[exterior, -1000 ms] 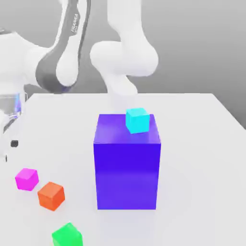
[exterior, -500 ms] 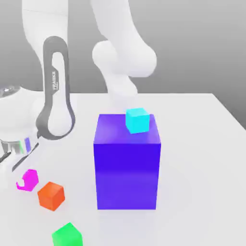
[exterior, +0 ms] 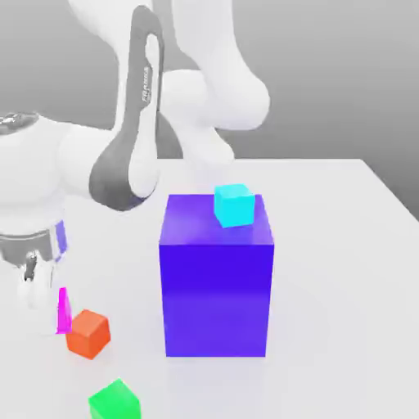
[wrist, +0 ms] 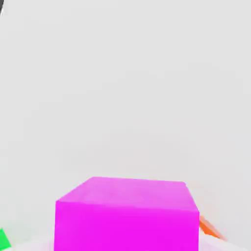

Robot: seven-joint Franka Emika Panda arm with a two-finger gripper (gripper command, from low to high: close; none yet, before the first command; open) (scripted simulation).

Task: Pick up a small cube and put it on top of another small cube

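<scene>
Gripping the small cube (wrist: pixel 126 215), my gripper (exterior: pixel 51 307) is sitting nearly fully closed on it, low over the white table (exterior: pixel 344 270), just beside the orange cube (exterior: pixel 88 333) at the exterior view's left.

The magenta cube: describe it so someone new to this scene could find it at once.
Start at the big blue-violet block in the middle of the white table. On the exterior view's left, a few small cubes sit on the table. The magenta cube is the one under the gripper, just beside the orange cube and farther back than the green cube; its bright pink colour sets it apart.
</scene>
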